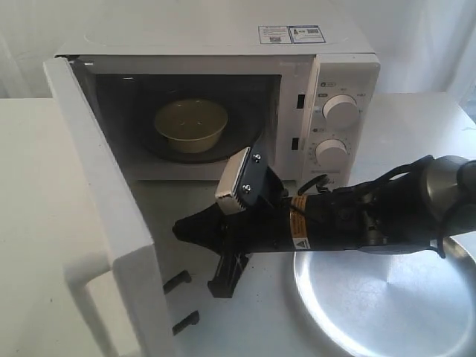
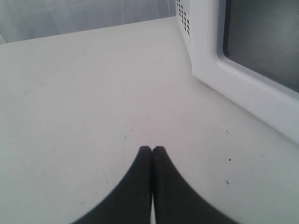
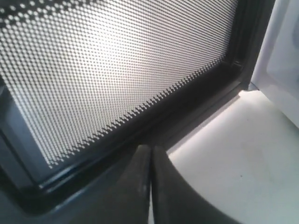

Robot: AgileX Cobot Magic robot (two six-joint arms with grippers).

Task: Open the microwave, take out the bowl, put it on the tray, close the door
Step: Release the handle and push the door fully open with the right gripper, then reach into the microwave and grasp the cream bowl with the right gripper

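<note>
step: swinging white dark-windowed microwave door (image 1: 104,223) fully wide | black right claw (image 1: 177,229) pinched closed, empty, lower centre | pushing gently, sparing cream-white bowl (image 1: 191,124)

White table (image 1: 22,223) carries the microwave (image 1: 208,41); the tray (image 1: 379,309) lies just beside it.

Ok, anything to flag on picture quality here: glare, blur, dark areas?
Exterior view: soft overall, inside of the microwave dim yet the bowl reads clearly, bright sheen on the tray. Left wrist view: flat, even light; the left end effector is out of focus. Right wrist view: glare patch on the mesh of the door, the right end effector blurred.
</note>
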